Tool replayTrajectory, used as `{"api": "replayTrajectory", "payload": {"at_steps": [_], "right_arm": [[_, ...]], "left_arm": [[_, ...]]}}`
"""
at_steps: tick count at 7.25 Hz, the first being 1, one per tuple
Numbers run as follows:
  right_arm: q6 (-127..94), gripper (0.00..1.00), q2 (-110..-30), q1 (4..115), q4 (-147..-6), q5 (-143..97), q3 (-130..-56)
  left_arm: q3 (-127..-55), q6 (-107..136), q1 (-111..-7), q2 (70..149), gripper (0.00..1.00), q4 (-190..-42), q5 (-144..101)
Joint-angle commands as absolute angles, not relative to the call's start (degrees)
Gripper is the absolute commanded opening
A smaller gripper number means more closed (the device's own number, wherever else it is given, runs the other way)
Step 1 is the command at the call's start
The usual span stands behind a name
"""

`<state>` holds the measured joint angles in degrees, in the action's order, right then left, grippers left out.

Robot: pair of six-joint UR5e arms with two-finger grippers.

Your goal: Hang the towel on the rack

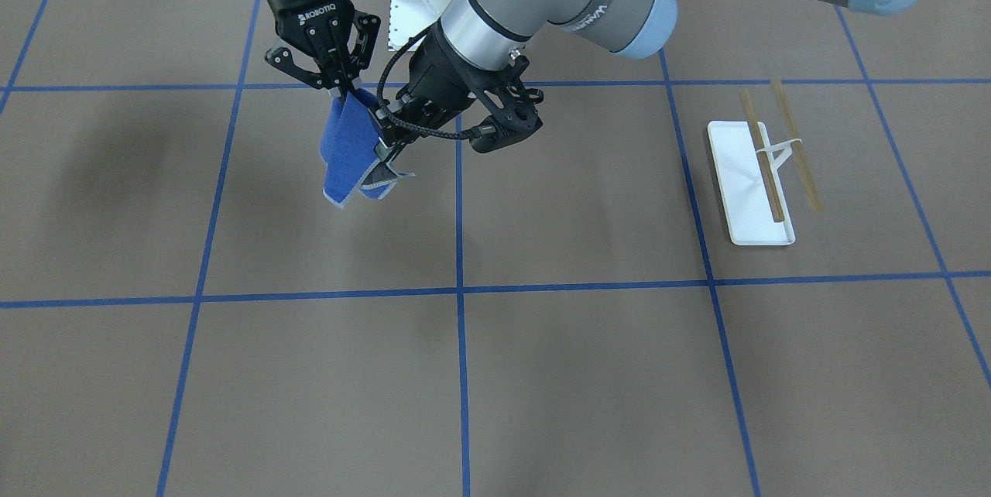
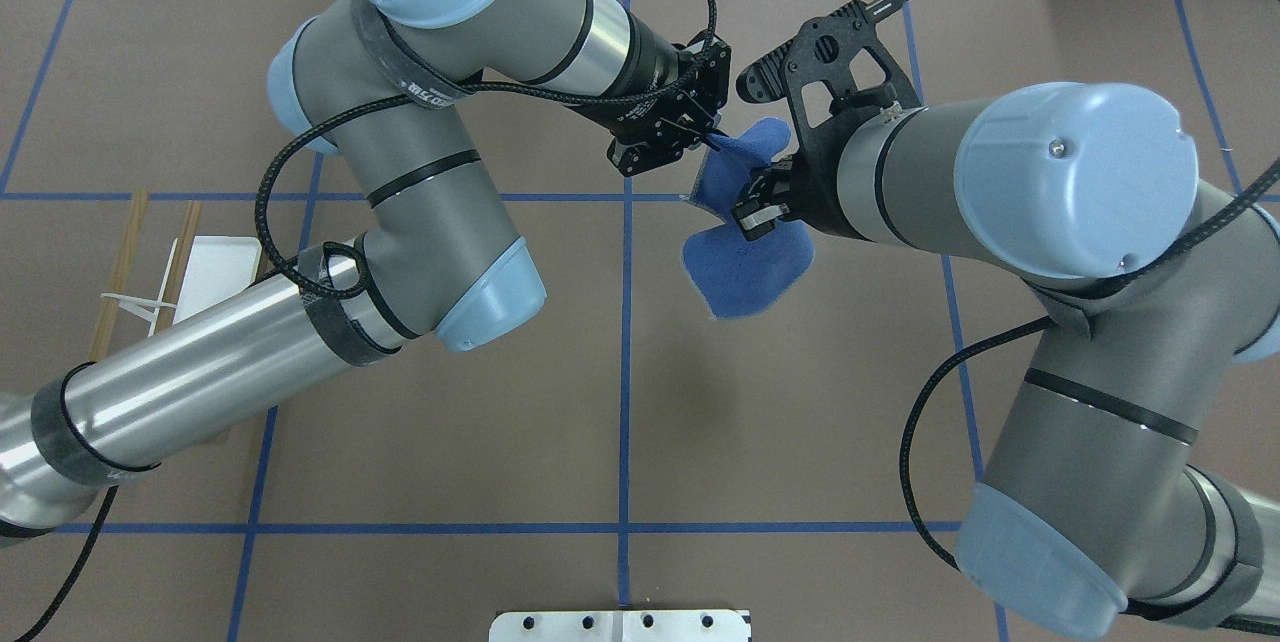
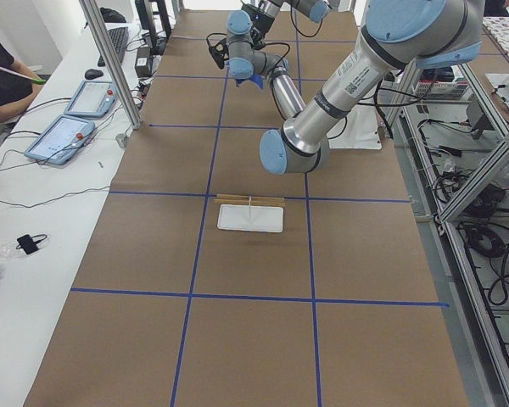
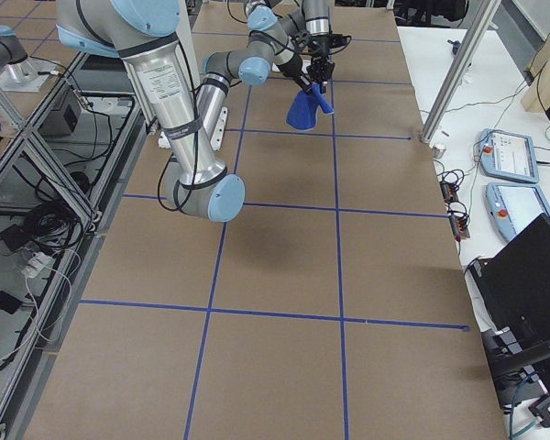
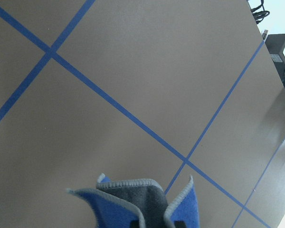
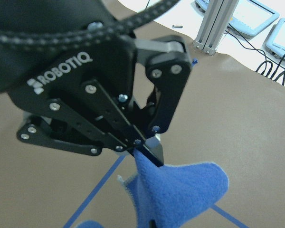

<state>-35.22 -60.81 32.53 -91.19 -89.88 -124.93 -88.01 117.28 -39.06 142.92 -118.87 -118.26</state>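
Noted nearest the front-facing camera: flat brown paper-covered table [image 1: 542,373], divided into squares by blue tape lines [image 1: 461,373].

Found further back, on the left arm's side: small rack [image 1: 743,179] with flat white rectangular tray base, white Y-shaped support and two thin parallel tan wooden rods. Stood upright on the table, touched by neither arm.

Recorded at about the same depth, well apart from the rack and on the right arm's side of the centre line: small soft royal-blue towel [image 1: 346,152] with light grey stitched edging and dark grey underside. Held up between both grippers, hanging in loose bunched folds. The lowest fold hung clear of the table.

Seen on the towel's upper edge: black two-finger right gripper [image 1: 341,92], pointed downward, fingers drawn together on the cloth.

Seen just beside it: black two-finger left gripper [image 1: 385,142], reaching in at a slant, fingers likewise pinched tight on a corner of the towel, as confirmed in the right wrist view.

Observed farthest back, behind both grippers: larger white bolted metal pedestal [image 1: 414,1].
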Motion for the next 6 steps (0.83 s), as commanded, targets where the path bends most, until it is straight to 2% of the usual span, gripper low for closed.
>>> {"api": "replayTrajectory", "payload": {"at_steps": [1, 3, 6], "right_arm": [[-35.5, 0.99, -62.7, 32.4, -90.9, -90.3, -125.8], [-35.6, 1.0, -64.8, 34.2, -91.7, -91.9, -126.7], [-32.4, 1.0, -65.0, 50.6, -100.6, -110.9, -124.1]], "left_arm": [[-88.1, 117.4, -39.3, 142.9, 0.0, -118.7, -118.2], [-88.4, 117.1, -41.7, 142.7, 0.0, -118.2, -119.3], [-95.0, 116.0, -46.3, 134.9, 0.0, -117.8, -126.2]]}}
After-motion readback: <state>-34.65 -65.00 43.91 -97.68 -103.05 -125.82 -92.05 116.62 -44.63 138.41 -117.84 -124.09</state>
